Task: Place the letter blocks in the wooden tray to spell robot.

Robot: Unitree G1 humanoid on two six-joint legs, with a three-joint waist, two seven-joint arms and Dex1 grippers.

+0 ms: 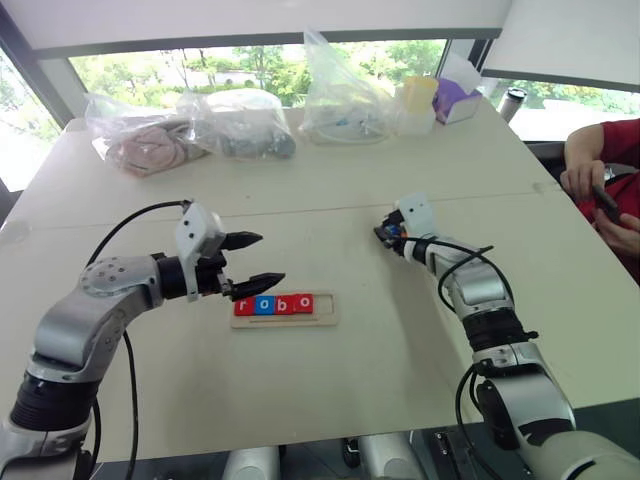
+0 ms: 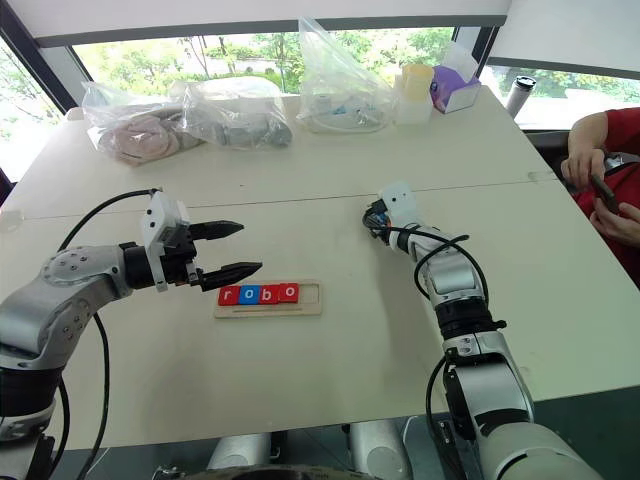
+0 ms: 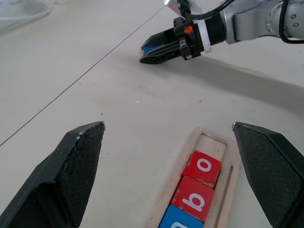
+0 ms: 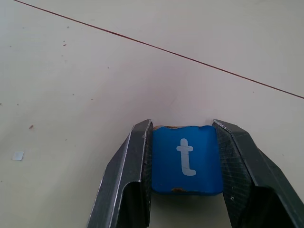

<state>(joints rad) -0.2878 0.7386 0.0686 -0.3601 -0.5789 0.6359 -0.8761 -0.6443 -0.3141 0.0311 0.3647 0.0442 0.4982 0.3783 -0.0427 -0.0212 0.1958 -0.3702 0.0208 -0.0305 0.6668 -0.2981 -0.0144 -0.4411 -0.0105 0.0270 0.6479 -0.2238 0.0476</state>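
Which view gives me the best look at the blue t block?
The right wrist view: the blue t block sits clamped between the right gripper fingers, letter plainly readable. The left wrist view shows a sliver of blue at that gripper's tips. In the eye views the gripper hides it.

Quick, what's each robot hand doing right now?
Left gripper: open, empty, beside the tray.
Right gripper: shut on the blue t block.

"r o b o" on tray blocks (image 1: 273, 304), "t" on blue block (image 4: 187, 159)
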